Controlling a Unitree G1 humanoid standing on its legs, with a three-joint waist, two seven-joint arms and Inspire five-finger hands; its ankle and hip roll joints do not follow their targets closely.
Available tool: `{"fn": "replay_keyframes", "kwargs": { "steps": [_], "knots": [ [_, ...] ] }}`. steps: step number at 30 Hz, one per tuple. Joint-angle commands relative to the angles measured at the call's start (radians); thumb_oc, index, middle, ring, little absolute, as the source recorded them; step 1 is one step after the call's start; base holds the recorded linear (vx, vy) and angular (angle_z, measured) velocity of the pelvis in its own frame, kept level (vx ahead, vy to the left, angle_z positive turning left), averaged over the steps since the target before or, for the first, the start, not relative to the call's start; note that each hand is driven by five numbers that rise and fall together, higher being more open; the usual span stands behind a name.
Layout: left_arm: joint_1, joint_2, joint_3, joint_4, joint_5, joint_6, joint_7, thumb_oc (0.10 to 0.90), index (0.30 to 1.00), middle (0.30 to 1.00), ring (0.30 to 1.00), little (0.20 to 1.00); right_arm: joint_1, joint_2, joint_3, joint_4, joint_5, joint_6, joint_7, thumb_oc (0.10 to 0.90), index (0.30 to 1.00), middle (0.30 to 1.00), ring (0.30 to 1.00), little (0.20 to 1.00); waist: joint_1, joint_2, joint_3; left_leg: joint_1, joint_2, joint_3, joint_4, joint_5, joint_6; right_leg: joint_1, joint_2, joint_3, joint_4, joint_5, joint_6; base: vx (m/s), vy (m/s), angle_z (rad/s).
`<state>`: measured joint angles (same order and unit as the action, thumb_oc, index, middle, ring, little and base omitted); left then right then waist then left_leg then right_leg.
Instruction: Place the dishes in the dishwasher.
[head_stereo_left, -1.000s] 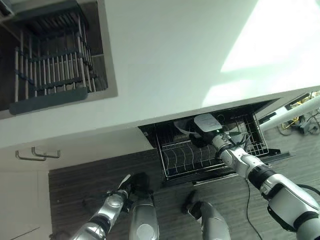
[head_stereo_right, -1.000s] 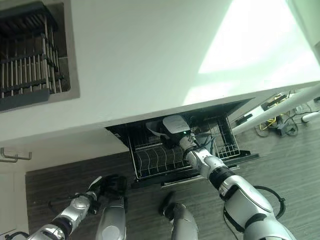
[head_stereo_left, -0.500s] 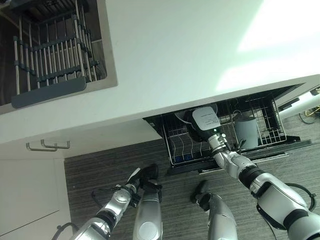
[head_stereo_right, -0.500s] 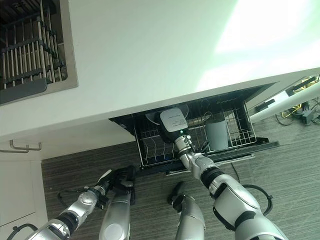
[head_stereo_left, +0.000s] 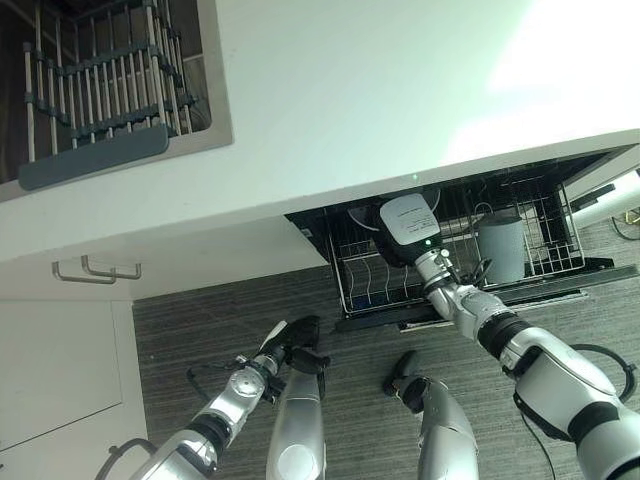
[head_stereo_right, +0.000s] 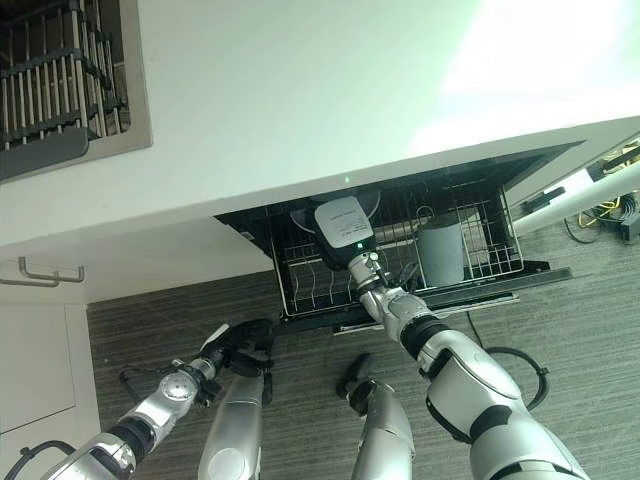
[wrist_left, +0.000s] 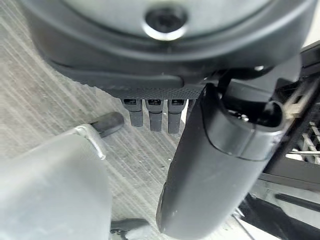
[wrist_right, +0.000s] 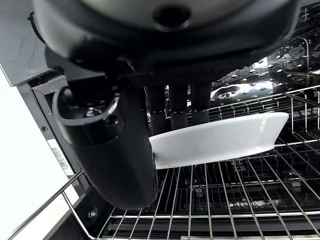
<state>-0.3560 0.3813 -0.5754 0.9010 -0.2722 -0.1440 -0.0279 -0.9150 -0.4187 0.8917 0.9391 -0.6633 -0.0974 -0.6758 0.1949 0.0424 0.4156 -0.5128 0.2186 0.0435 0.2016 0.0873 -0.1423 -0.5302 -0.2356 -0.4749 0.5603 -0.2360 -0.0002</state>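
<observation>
The right robot hand (wrist_right: 125, 140) is pinching a white dish (wrist_right: 220, 140) between thumb and fingers, holding it over the wire rack (head_stereo_left: 380, 290) inside the open dishwasher (head_stereo_left: 600, 275). The left robot hand (head_stereo_left: 290, 345) is hanging low above the floor (head_stereo_left: 180, 330), fingers relaxed and holding nothing.

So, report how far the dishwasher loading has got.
Done: the dishwasher's silver wire rack is pulled out, and a grey cylindrical container already stands in it.
In hand: the right hand has its fingers curled on a white shallow dish, held just above the rack's wires.
Left: setting the dish down and letting go. The left hand hangs idle by the floor.
</observation>
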Motion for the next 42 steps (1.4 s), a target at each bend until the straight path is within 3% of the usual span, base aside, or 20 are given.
{"fn": "replay_keyframes", "kwargs": {
  "steps": [1,4,5,6,10,11,14,15,18,20,22,27,31,32,36,42],
  "knots": [
    [-0.021,0.03,-0.018,-0.054,-0.035,-0.001,-0.002,0.8,0.9,0.9,0.9,0.9,-0.117,-0.023,-0.027,0.041,0.067,0.043,-0.001,0.4,0.3,0.3,0.3,0.3,0.038,-0.036,0.013,-0.051,0.011,-0.038,0.098,-0.123,-0.019,0.176,-0.044,0.03,-0.26,0.141,0.197,0.0,0.0,0.0],
    [-0.019,0.027,-0.01,-0.063,-0.043,0.017,-0.007,0.8,0.9,0.9,0.9,0.9,-0.08,-0.027,-0.046,0.047,0.101,0.055,0.001,0.4,0.3,0.3,0.3,0.3,0.03,-0.033,0.017,-0.049,0.014,-0.034,0.098,-0.123,-0.019,0.174,-0.045,0.033,-0.26,0.142,0.198,0.0,0.0,0.0],
    [-0.019,0.027,-0.008,-0.064,-0.047,0.022,-0.009,0.8,0.9,0.9,0.9,0.9,-0.067,-0.029,-0.052,0.045,0.102,0.068,-0.013,0.745,0.818,0.818,0.818,0.818,0.027,-0.032,0.018,-0.048,0.016,-0.034,0.098,-0.123,-0.02,0.175,-0.045,0.033,-0.26,0.143,0.199,0.0,0.0,0.0],
    [-0.022,0.027,-0.006,-0.066,-0.053,0.031,-0.011,0.8,0.9,0.9,0.9,0.9,-0.045,-0.031,-0.06,0.038,0.111,0.083,-0.024,0.8,0.9,0.9,0.9,0.9,0.023,-0.03,0.02,-0.047,0.017,-0.034,0.098,-0.122,-0.02,0.175,-0.044,0.034,-0.26,0.143,0.198,0.02,0.013,0.03],
    [-0.03,0.024,-0.006,-0.068,-0.056,0.049,-0.018,0.8,0.9,0.9,0.9,0.9,-0.052,-0.014,-0.077,0.06,0.13,0.096,0.01,0.8,0.9,0.9,0.9,0.9,0.021,-0.026,0.022,-0.039,0.015,-0.031,0.098,-0.126,-0.019,0.178,-0.048,0.038,-0.26,0.143,0.2,0.0,0.01,0.05],
    [-0.033,0.003,0.004,-0.056,-0.069,0.048,-0.02,0.8,0.9,0.9,0.9,0.9,-0.046,0.019,-0.114,0.089,0.278,0.028,0.044,0.8,0.9,0.9,0.9,0.9,0.02,-0.02,0.023,-0.039,0.017,-0.025,0.098,-0.124,-0.021,0.179,-0.054,0.036,-0.26,0.144,0.2,-0.02,0.031,0.12],
    [-0.027,-0.008,0.023,-0.052,-0.077,0.052,-0.034,0.8,0.9,0.9,0.9,0.9,-0.02,0.04,-0.145,0.097,0.379,0.015,0.232,0.8,0.9,0.9,0.9,0.9,0.018,-0.017,0.023,-0.034,0.016,-0.018,0.098,-0.124,-0.022,0.181,-0.057,0.039,-0.26,0.144,0.198,0.0,0.033,0.06],
    [-0.021,-0.009,0.034,-0.058,-0.071,0.059,-0.04,0.8,0.9,0.9,0.9,0.9,0.003,0.045,-0.147,0.1,0.458,0.038,0.358,0.8,0.9,0.9,0.9,0.9,0.019,-0.018,0.024,-0.031,0.017,-0.016,0.098,-0.124,-0.023,0.184,-0.058,0.038,-0.26,0.143,0.197,0.0,0.0,0.0],
    [-0.018,0.013,0.049,-0.083,-0.06,0.089,-0.061,0.8,0.9,0.9,0.9,0.9,0.053,0.044,-0.147,0.112,0.542,0.071,0.564,0.8,0.9,0.9,0.9,0.9,0.024,-0.026,0.024,-0.023,0.02,-0.016,0.098,-0.125,-0.025,0.197,-0.057,0.032,-0.26,0.139,0.193,0.05,-0.06,0.05],
    [-0.015,0.056,0.064,-0.125,-0.049,0.132,-0.079,0.8,0.9,0.9,0.9,0.9,0.085,0.02,-0.131,0.09,0.663,0.115,0.745,0.8,0.9,0.9,0.9,0.9,0.03,-0.045,0.025,-0.016,0.028,-0.019,0.098,-0.125,-0.027,0.212,-0.05,0.023,-0.26,0.136,0.192,0.06,-0.185,0.08],
    [-0.009,0.083,0.08,-0.151,-0.04,0.159,-0.082,0.8,0.9,0.9,0.9,0.9,0.1,-0.008,-0.122,0.028,0.719,0.148,0.819,0.8,0.9,0.9,0.9,0.9,0.032,-0.066,0.026,-0.011,0.038,-0.021,0.098,-0.125,-0.03,0.221,-0.041,0.019,-0.26,0.134,0.191,0.05,-0.181,0.13],
    [0.029,0.111,0.128,-0.185,-0.014,0.197,-0.072,0.8,0.9,0.9,0.9,0.9,0.122,-0.083,-0.128,-0.188,0.762,0.269,0.917,0.8,0.9,0.9,0.9,0.9,0.016,-0.109,0.02,-0.001,0.057,-0.015,0.098,-0.123,-0.038,0.228,-0.02,0.025,-0.26,0.132,0.186,0.02,-0.078,-0.02],
    [0.068,0.113,0.16,-0.2,-0.02,0.212,-0.064,0.8,0.9,0.9,0.9,0.9,0.155,-0.124,-0.165,-0.365,0.776,0.323,0.972,0.8,0.9,0.9,0.9,0.9,-0.005,-0.119,0.016,0.01,0.065,-0.005,0.098,-0.12,-0.038,0.228,-0.014,0.04,-0.26,0.131,0.182,0.0,0.032,-0.06],
    [0.076,0.115,0.164,-0.203,-0.021,0.211,-0.063,0.8,0.9,0.9,0.9,0.9,0.168,-0.135,-0.177,-0.406,0.766,0.331,0.971,0.8,0.9,0.9,0.9,0.9,-0.008,-0.119,0.018,-0.004,0.062,-0.002,0.098,-0.093,-0.028,0.215,-0.018,0.031,-0.26,0.154,0.17,-0.08,0.058,-0.1],
    [0.106,0.111,0.19,-0.202,-0.023,0.199,-0.052,0.8,0.9,0.9,0.9,0.9,0.207,-0.185,-0.225,-0.56,0.718,0.347,0.963,0.8,0.9,0.9,0.9,0.9,-0.032,-0.126,0.012,-0.003,0.067,0.006,0.098,-0.092,-0.026,0.206,-0.013,0.048,-0.26,0.154,0.169,-0.02,0.047,-0.09],
    [0.126,0.09,0.21,-0.177,-0.031,0.177,-0.038,0.8,0.9,0.9,0.9,0.9,0.247,-0.23,-0.306,-0.701,0.718,0.296,0.887,0.8,0.9,0.9,0.9,0.9,-0.057,-0.125,0.01,0.004,0.07,0.019,0.098,-0.098,-0.023,0.201,-0.011,0.065,-0.26,0.153,0.17,0.0,0.011,-0.02]
  ]
}}
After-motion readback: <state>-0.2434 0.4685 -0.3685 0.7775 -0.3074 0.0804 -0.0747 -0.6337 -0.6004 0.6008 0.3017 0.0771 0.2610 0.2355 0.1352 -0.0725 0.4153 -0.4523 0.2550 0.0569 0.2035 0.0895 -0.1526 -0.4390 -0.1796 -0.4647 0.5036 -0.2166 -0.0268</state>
